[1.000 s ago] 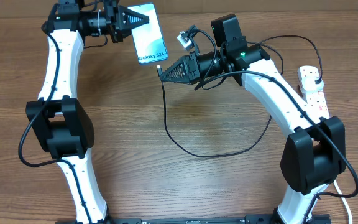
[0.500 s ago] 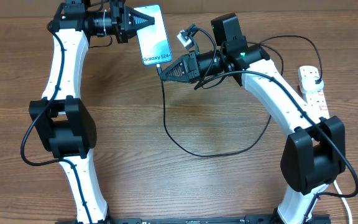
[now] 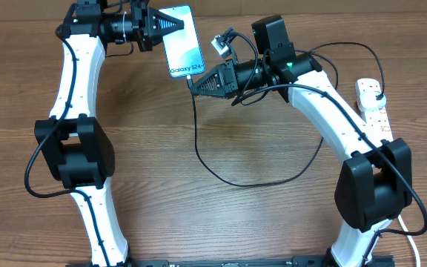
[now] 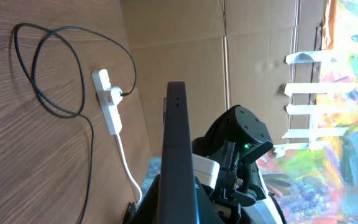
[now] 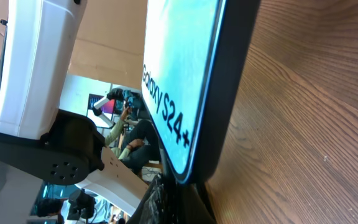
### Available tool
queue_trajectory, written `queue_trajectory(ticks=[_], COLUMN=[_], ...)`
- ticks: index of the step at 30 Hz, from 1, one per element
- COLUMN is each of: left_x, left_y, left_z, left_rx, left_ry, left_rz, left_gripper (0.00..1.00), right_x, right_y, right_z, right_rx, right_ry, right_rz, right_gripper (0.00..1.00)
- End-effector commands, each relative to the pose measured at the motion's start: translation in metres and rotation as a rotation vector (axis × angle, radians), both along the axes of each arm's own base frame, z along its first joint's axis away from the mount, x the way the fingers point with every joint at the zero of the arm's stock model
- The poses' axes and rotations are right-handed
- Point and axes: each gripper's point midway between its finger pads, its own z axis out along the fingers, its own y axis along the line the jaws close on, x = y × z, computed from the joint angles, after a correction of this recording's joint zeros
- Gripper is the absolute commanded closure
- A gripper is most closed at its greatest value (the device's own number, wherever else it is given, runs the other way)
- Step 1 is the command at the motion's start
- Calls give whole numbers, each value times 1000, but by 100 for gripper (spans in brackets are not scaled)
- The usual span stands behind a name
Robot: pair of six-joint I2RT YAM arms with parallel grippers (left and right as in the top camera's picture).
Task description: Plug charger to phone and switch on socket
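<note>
My left gripper (image 3: 170,24) is shut on the phone (image 3: 181,43), held above the table at the back, its blue "Galaxy S24+" screen up. In the left wrist view the phone (image 4: 178,149) shows edge-on between the fingers. My right gripper (image 3: 193,81) is shut on the charger's connector tip, pressed against the phone's bottom edge. In the right wrist view the phone (image 5: 185,81) fills the middle of the frame above the fingers (image 5: 178,198). The black charger cable (image 3: 221,174) loops over the table to its plug in the white socket strip (image 3: 373,105) at the right.
The strip also shows in the left wrist view (image 4: 109,102), with its thick white cord (image 4: 127,171). Cardboard panels stand behind the table's back edge. Both arm bases stand at the front edge.
One second ago the phone was farther left, apart from the connector. The left gripper moved it right to the connector tip. Nothing has moved in the last half second.
</note>
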Motion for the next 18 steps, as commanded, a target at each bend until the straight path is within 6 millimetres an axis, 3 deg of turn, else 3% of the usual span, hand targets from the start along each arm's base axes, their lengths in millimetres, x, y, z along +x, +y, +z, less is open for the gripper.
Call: queue_trajectory(ticks=[1, 18], left_x=[-6, -7], left_y=[-7, -11], left_z=[12, 11], left_rx=[-22, -21], left_ry=[-46, -46], left_rz=[-37, -44], left_gripper=[96, 96], right_x=[3, 11], right_y=[-1, 2], right_z=[10, 18], right_rx=[1, 21], right_ry=[-6, -13], right_rz=[-18, -43], right_gripper=[96, 96])
